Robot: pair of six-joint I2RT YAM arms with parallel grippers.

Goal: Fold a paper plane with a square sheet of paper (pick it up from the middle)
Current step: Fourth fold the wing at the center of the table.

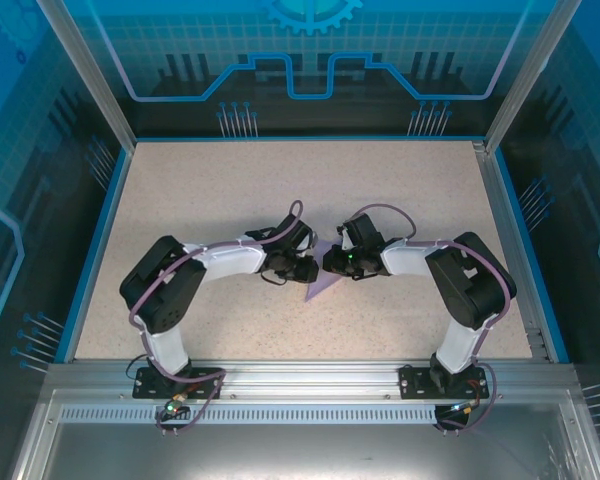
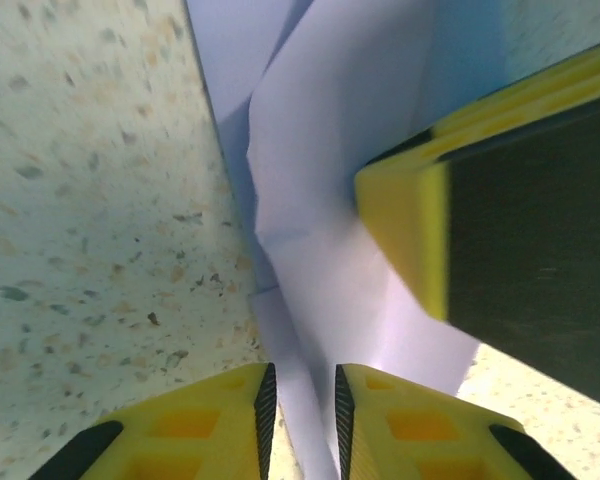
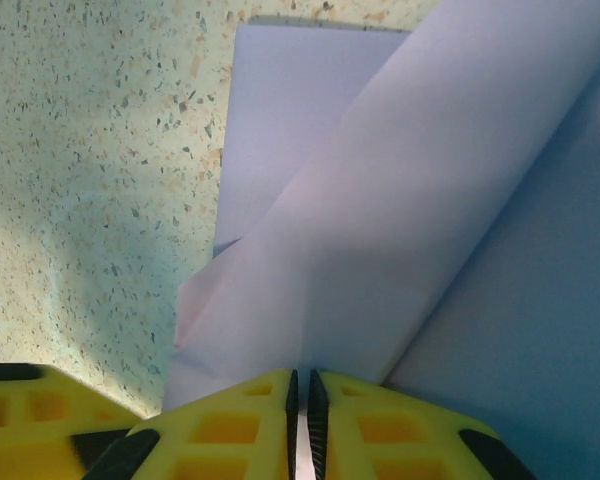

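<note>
The sheet of paper (image 3: 380, 200) is seen as thin, smooth and matt. The desk (image 1: 230, 190) is finished in a speckled, matt, stone-like surface. The left pincer (image 2: 300, 425) is moulded in yellow plastic.

Two robot arms, a left arm (image 1: 195, 275) and a right arm (image 1: 450, 275), two grippers, left gripper (image 1: 305, 270) and right gripper (image 1: 332, 263), one lavender square sheet of paper (image 1: 318, 288), one speckled table (image 1: 280, 180).

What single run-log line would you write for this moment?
left gripper: opening at sheet | right gripper: shut on sheet | sheet: partly folded, flap curled up
</note>
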